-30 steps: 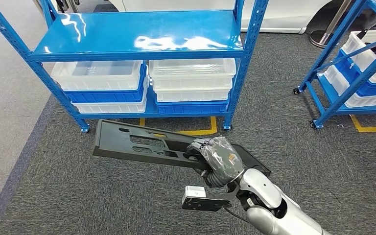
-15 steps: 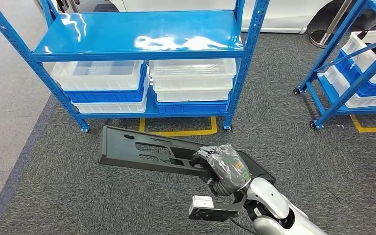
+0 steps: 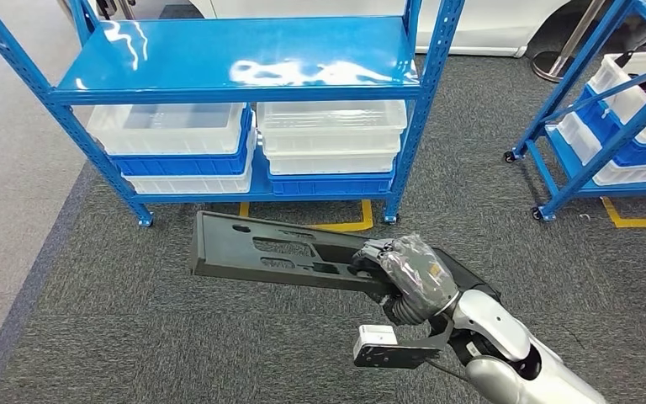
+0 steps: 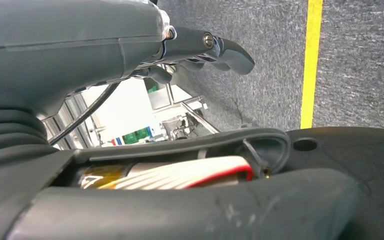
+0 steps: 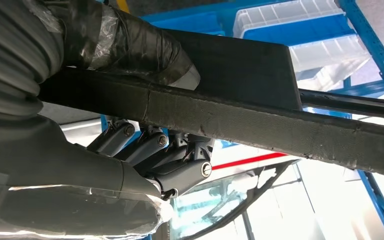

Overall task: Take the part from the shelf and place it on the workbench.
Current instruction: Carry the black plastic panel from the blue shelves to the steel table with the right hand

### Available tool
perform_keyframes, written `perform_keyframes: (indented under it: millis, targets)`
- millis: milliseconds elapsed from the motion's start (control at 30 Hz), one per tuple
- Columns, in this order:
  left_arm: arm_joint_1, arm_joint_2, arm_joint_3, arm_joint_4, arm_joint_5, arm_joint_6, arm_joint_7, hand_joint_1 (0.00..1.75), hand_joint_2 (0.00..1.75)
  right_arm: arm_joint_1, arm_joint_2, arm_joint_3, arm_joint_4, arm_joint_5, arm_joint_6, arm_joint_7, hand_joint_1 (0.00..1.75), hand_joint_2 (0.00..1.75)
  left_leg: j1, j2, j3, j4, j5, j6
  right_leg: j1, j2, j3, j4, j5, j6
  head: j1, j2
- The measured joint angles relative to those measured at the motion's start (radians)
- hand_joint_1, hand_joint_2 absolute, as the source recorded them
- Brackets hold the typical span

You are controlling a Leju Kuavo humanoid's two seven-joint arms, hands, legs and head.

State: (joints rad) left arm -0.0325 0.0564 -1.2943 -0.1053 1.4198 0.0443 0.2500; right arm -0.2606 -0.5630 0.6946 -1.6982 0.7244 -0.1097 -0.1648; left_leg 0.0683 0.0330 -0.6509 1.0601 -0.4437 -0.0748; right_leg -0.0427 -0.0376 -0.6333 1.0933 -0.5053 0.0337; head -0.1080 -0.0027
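Since the earlier frame, part (image 3: 277,252) shifted rightward; my right hand (image 3: 408,278) fingers clamp it near its middle; stiff, long, leverage-prone; left hand (image 4: 200,47) state indeterminate.

A grey carpet floor (image 3: 177,353) covers the area, and yellow tape lines (image 3: 336,226) are marked on it near the feet of the racks. A second blue rack on wheels (image 3: 585,160) stands at the right side, well apart from the first one, and it carries white and blue bins (image 3: 639,101). At the far left there is a strip of lighter grey floor (image 3: 8,168), and behind the racks a white car body (image 3: 505,25) is partly visible.
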Motion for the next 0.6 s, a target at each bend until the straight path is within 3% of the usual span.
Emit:
perform_keyframes:
  millis: [400, 600]
  targets:
    - [-0.001, 0.0, 0.0, 0.0, -0.001, -0.006, 0.013, 0.0, 1.75, 0.051, -0.01, -0.004, -0.012, 0.055, -0.04, 0.0, 1.75, 1.75, 0.0, 0.0, 0.0, -0.006, -0.001, 0.0, 0.0, 0.0, 0.002, -0.008, 0.0, 0.002, 0.0, 0.0]
    - [0.0, 0.0, 0.0, 0.0, 0.001, -0.005, 0.006, 0.0, 1.75, 0.05, 0.036, 0.01, -0.006, 0.1, -0.038, 0.018, 1.75, 1.75, 0.0, 0.0, 0.0, -0.008, -0.001, 0.0, 0.0, 0.0, 0.002, -0.009, 0.0, 0.002, 0.0, 0.0]
